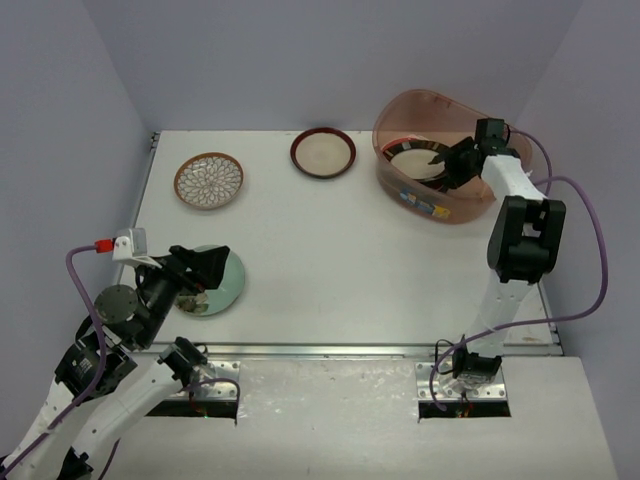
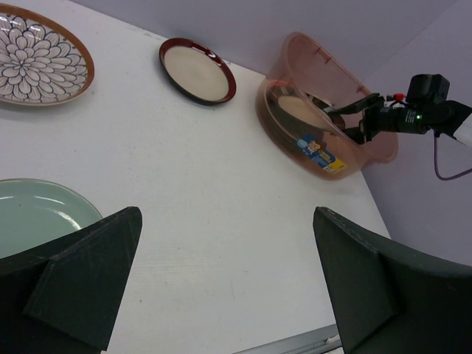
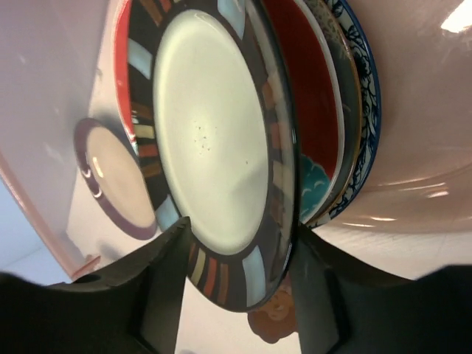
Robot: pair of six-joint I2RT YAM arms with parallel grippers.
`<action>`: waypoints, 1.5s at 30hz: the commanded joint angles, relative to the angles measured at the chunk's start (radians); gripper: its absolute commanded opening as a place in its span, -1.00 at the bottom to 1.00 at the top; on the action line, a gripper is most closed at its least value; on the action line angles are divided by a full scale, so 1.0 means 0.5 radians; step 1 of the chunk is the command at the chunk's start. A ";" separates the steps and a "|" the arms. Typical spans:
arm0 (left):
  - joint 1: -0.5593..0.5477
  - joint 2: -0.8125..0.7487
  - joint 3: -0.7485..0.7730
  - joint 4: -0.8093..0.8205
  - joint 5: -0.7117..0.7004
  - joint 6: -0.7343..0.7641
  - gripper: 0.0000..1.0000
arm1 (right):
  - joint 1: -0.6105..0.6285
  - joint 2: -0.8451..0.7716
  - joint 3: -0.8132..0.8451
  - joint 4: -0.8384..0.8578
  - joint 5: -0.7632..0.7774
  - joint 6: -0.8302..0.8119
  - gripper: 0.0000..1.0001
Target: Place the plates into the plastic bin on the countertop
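Note:
The translucent pinkish plastic bin [image 1: 398, 178] stands at the back right of the white countertop [image 1: 330, 250]. My right gripper [image 1: 452, 165] reaches inside it. Its fingers [image 3: 166, 287] straddle the rim of the black-striped cream plate [image 3: 210, 140], half open, and the plate leans on several stacked plates, the outermost blue-white floral [image 3: 366, 96]. My left gripper [image 1: 213, 262] is open and empty high above the mint green plate [image 1: 230, 285]. The brown-white floral plate [image 1: 209, 180] and the dark-red rimmed cream plate [image 1: 323, 152] lie at the back.
The left wrist view shows the mint plate [image 2: 37, 214] under the left finger, the floral plate [image 2: 33, 63], the red-rimmed plate [image 2: 197, 70] and the bin [image 2: 284, 122] with the right arm in it. Grey walls enclose the table.

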 commanded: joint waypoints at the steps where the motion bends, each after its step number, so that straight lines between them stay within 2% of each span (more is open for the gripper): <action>1: -0.027 0.004 0.010 0.045 -0.014 -0.008 1.00 | 0.058 0.104 0.341 -0.262 -0.008 -0.246 0.20; 7: -0.033 -0.008 0.013 0.039 -0.026 -0.013 1.00 | 0.091 0.301 0.638 -0.564 -0.060 -0.379 0.50; 8: -0.035 -0.013 0.011 0.036 -0.029 -0.014 1.00 | 0.096 0.328 0.656 -0.578 -0.094 -0.382 0.79; 9: -0.037 -0.017 0.012 0.035 -0.034 -0.016 1.00 | 0.101 0.347 0.674 -0.586 -0.128 -0.387 0.98; 18: -0.061 -0.021 0.013 0.029 -0.050 -0.026 1.00 | 0.149 0.439 0.816 -0.700 -0.234 -0.450 0.98; 23: -0.064 -0.019 0.013 0.029 -0.052 -0.029 1.00 | 0.226 0.552 1.135 -1.055 -0.017 -0.670 0.98; 27: -0.067 -0.012 0.013 0.027 -0.052 -0.029 1.00 | 0.226 0.381 0.890 -0.971 0.025 -0.677 0.98; 29: -0.070 -0.009 0.014 0.025 -0.055 -0.029 1.00 | 0.224 0.163 0.618 -0.833 0.012 -0.631 0.97; 34: -0.073 0.000 0.017 0.018 -0.074 -0.037 1.00 | 0.272 -0.312 0.210 -0.557 0.045 -0.520 0.97; 38: -0.073 0.005 0.029 0.002 -0.128 -0.053 1.00 | 0.532 -0.717 0.114 -0.341 0.120 -0.685 0.98; 42: -0.072 0.075 0.058 -0.009 -0.197 -0.043 1.00 | 0.899 -1.047 0.022 -0.155 0.444 -0.929 0.98; 43: -0.072 0.107 0.069 -0.017 -0.208 -0.040 1.00 | 0.948 -1.090 -0.015 -0.121 0.422 -0.959 0.98; 45: -0.070 0.179 0.102 -0.036 -0.241 -0.032 1.00 | 0.984 -1.128 -0.095 -0.044 0.173 -0.948 0.98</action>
